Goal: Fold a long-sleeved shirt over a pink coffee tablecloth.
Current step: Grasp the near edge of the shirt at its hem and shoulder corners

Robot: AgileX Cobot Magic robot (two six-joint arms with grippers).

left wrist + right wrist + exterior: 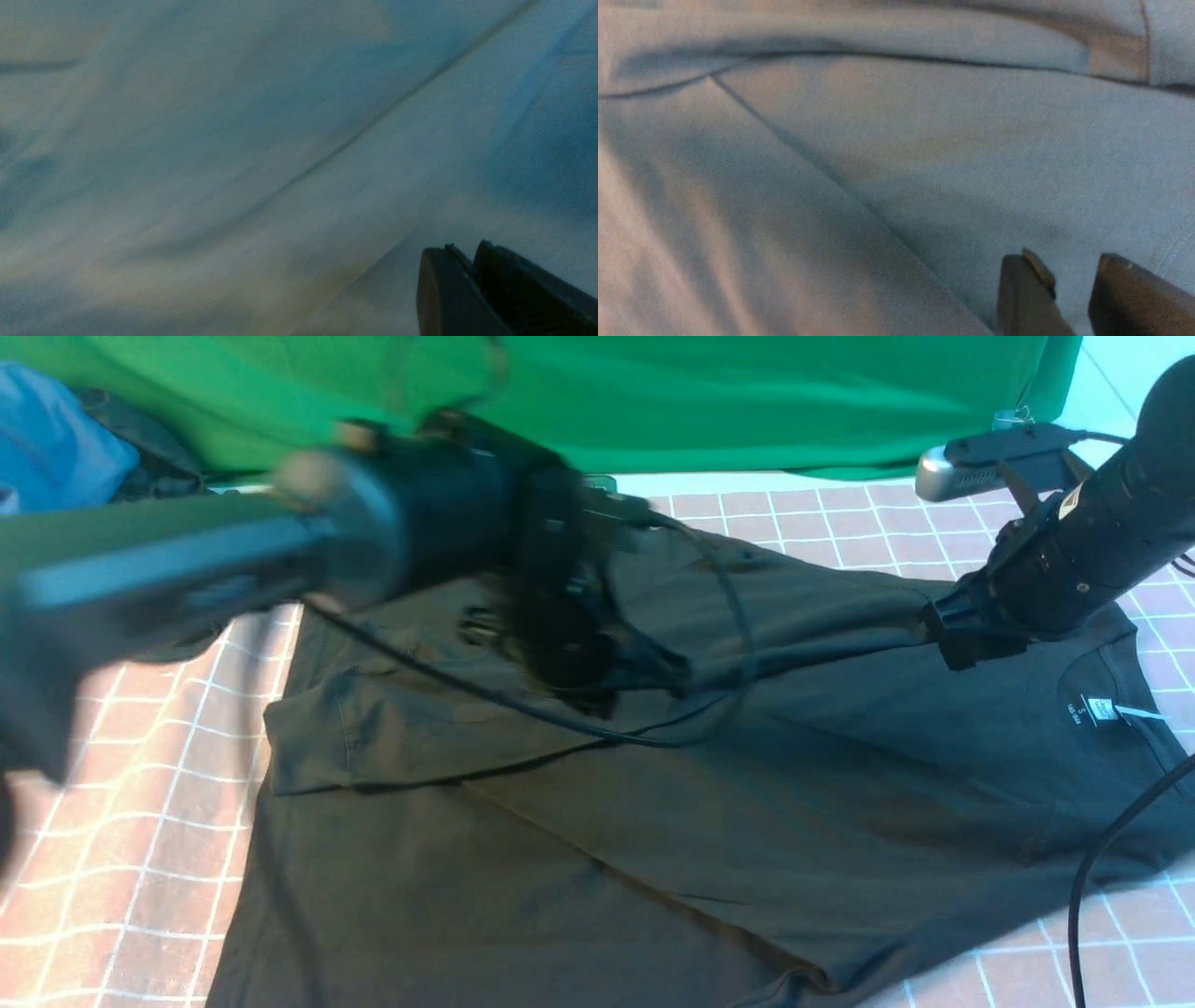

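A pink tablecloth [121, 859] with a thin white grid covers the surface. A green backdrop [709, 401] hangs along its far edge, and a blue garment [47, 448] is bunched at the far left. The left gripper [465, 254] has its two dark fingers [444, 298] nearly closed, with a small gap left between them. In its own wrist view everything beyond them is smeared grey-blue fabric crossed by one dark line. In the front view the left arm [280, 541] is heavily blurred, and its end hangs over the middle of the far half of the black shirt [653, 821]. Loose black cables trail across the cloth beneath it. The right gripper [1069, 261] has its fingers a little apart. Shirt fabric shows in the gap, and I cannot tell whether the tips touch it. Past them a seam runs diagonally and a rolled fold lies across the cloth. The right arm [1074, 551] comes in from the right and ends low over the shirt near the collar. The shirt lies spread on the tablecloth, with its neck and white label [1097, 709] to the right. The hem points left, and the far left part is folded over onto the body. A long diagonal crease runs toward the near edge. Another black cable [1102, 859] curves across the near right corner.
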